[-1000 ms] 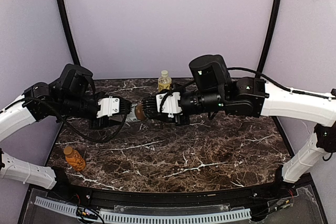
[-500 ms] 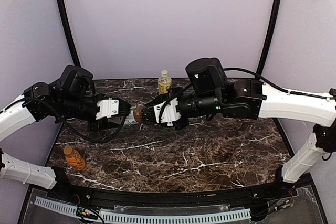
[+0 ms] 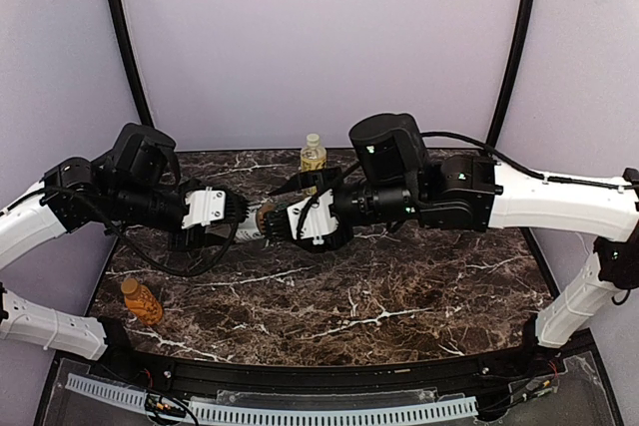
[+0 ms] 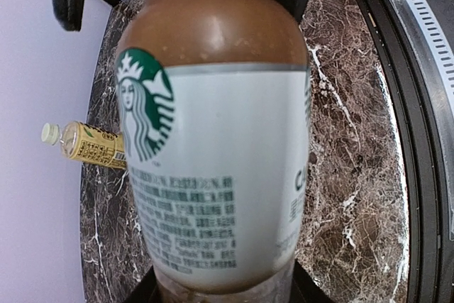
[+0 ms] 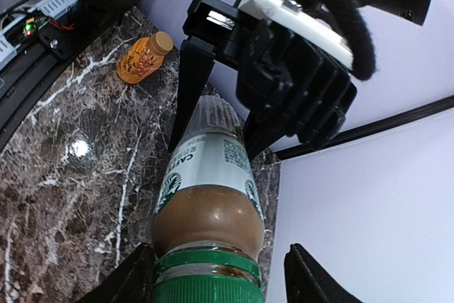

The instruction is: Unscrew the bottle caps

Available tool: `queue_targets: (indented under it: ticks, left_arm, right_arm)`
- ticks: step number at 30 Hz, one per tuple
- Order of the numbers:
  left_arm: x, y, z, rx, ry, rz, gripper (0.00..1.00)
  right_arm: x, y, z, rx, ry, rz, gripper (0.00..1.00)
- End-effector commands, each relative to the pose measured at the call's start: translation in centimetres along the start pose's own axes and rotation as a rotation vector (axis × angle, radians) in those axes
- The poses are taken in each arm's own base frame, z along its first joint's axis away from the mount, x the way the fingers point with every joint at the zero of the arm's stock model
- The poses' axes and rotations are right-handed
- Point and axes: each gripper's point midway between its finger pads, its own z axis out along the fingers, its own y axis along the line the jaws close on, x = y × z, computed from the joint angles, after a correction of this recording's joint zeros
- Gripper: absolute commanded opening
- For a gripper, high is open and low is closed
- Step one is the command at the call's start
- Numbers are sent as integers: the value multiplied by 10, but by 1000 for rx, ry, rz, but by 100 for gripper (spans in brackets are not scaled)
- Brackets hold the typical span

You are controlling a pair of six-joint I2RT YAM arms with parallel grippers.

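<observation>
Two grippers, one bottle: my left gripper (image 3: 243, 220) clamps the brownish white-labelled bottle (image 4: 216, 161) sideways above the table (image 3: 399, 286). My right gripper (image 5: 216, 274) straddles its green cap (image 5: 202, 290), not quite closed. Next, I judge: pinch, then twist.

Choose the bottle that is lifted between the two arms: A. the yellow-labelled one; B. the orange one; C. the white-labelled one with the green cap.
C: the white-labelled bottle hangs between the left fingers at its base and the right fingers beside its green cap, while the yellow-labelled bottle and the orange bottle rest on the table.
</observation>
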Motion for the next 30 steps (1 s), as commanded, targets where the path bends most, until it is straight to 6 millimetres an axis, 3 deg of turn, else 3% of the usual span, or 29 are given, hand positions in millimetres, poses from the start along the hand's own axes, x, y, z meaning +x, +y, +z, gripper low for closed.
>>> queue_targets:
  ticks: [1, 6, 9, 13, 16, 20, 24, 30]
  left_arm:
    - [-17, -4, -7, 12, -84, 21, 18]
    - [-15, -1, -6, -2, -73, 27, 18]
    - [-13, 8, -5, -50, -61, 31, 18]
    - [-10, 24, -4, -138, -40, 43, 18]
    - [-9, 31, -1, -180, -34, 48, 18]
    - [-9, 38, -2, -215, -31, 38, 18]
    - [-10, 42, -4, -233, -33, 36, 18]
    - [-10, 41, -5, -238, -37, 37, 19]
  right_arm:
    - [-10, -11, -3, 64, -37, 7, 67]
    - [-17, -14, -10, 78, -60, 59, 79]
    - [-30, -21, -22, 84, -114, 172, 98]
    - [-51, -49, -44, 122, -199, 422, 99]
    - [-53, -80, -57, 189, -220, 675, 99]
    - [-28, -111, -71, 225, -239, 1108, 99]
    - [16, -105, -73, 213, -202, 1495, 99]
    - [23, -78, -54, 92, -168, 1617, 99]
